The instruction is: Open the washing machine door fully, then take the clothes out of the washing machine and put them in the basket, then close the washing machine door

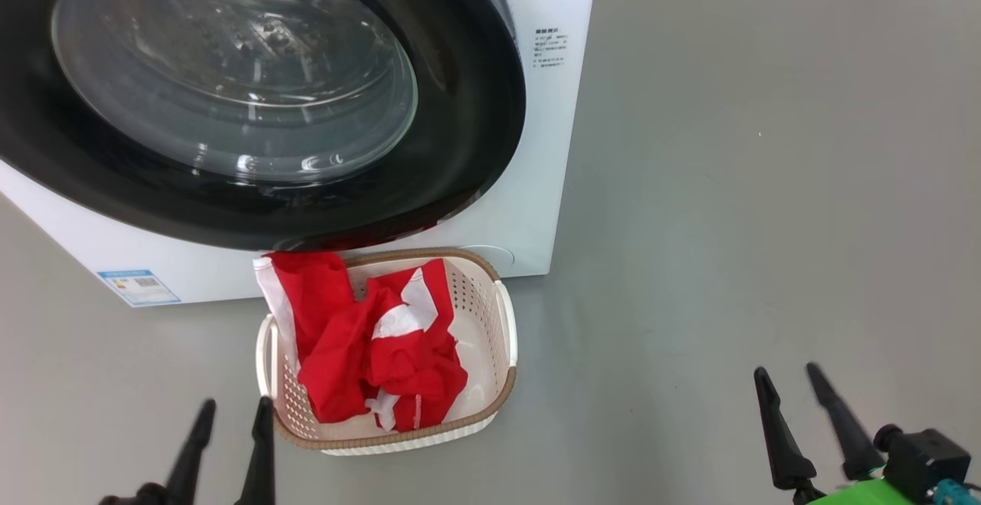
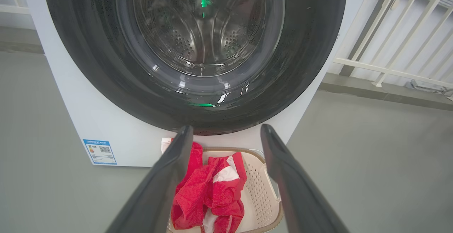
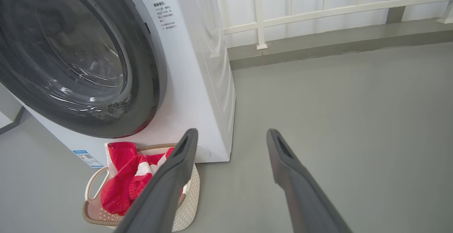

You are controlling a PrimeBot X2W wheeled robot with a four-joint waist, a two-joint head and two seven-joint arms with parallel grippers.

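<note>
Just left of the basket (image 1: pixel 507 336), by its near corner: left gripper (image 1: pixel 236 405), fingers spread apart, empty. Inside the basket: the clothes (image 1: pixel 383 352), red with white patches, heaped toward its left side, one fold draped over the far-left rim. Directly behind the basket, contact impossible to judge: the washing machine (image 1: pixel 556 145), with the washing machine door (image 1: pixel 467 152) shut flat against its front, above the basket. Well right of the basket, over grey floor (image 1: pixel 690 221): right gripper (image 1: pixel 786 372), fingers likewise spread, holding nothing.
</note>
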